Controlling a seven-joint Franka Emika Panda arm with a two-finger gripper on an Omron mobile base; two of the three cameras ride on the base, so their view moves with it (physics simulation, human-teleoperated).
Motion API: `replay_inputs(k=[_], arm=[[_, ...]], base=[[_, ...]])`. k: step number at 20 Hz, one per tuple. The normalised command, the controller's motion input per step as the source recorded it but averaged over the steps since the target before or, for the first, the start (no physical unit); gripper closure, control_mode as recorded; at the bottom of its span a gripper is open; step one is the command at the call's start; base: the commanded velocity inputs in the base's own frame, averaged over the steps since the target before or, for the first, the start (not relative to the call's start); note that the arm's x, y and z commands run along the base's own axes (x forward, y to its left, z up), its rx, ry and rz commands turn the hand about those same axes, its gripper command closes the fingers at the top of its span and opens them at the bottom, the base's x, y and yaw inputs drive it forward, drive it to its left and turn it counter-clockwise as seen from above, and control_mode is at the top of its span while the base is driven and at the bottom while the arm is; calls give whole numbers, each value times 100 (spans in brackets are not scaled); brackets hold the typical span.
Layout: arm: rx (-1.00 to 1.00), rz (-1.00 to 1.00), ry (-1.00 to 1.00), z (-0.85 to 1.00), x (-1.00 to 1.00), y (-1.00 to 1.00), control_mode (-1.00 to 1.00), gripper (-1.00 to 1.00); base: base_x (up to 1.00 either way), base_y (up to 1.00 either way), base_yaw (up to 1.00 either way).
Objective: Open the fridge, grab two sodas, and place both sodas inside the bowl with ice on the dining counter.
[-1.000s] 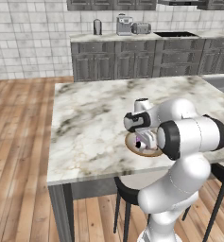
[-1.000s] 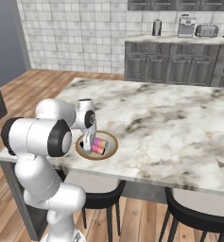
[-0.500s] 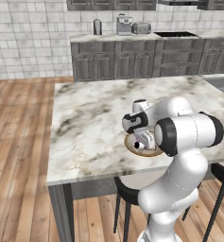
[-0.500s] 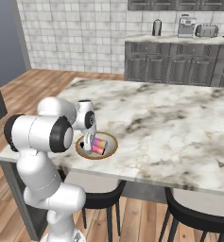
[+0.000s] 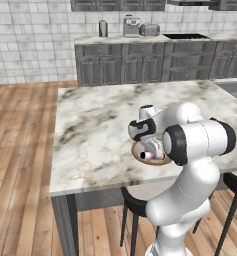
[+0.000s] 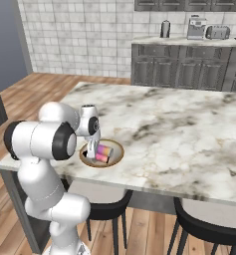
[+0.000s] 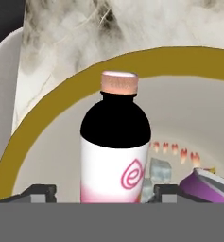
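Jaws newly apart — bottle (image 7: pixel 115 151) between them

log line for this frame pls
phase: second soda release | pincer: open, astride bottle, fingers clear | can: in bowl beside bottle | bowl: on dining counter | next: likely retract
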Motion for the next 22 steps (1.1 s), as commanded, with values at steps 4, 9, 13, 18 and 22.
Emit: replay_inputs(k=[4,9,13,18,22], arm=[[0,0,-6,27,-9,-8,-100,-100],[0,0,-5,48,-17,-14,-100,-100],[0,0,-3,59,-20,-10,-100,-100],[0,0,-1,73,-22,-13,-100,-100],[2,-8,0,81,-34,-5,-100,-100]], base=[[0,0,0],[0,0,0],[0,0,0],[0,0,0],[0,0,0]])
